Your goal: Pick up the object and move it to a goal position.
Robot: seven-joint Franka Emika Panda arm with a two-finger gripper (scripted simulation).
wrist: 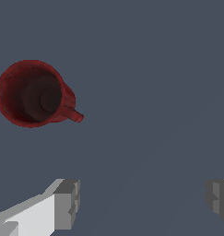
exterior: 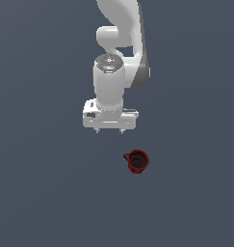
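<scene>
Plain dark slate-blue ground [exterior: 41,193] fills the exterior view edge to edge, uniform, unmarked. Wrist view shows the same flat surface [wrist: 155,69], faint lighter diagonal streak near centre frame.

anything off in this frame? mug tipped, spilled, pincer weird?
Nothing stands out. The red mug sits upright on the floor, mouth up, intact, nothing spilled. The pincer is open with nothing in it, well apart from the mug, not over it.
</scene>
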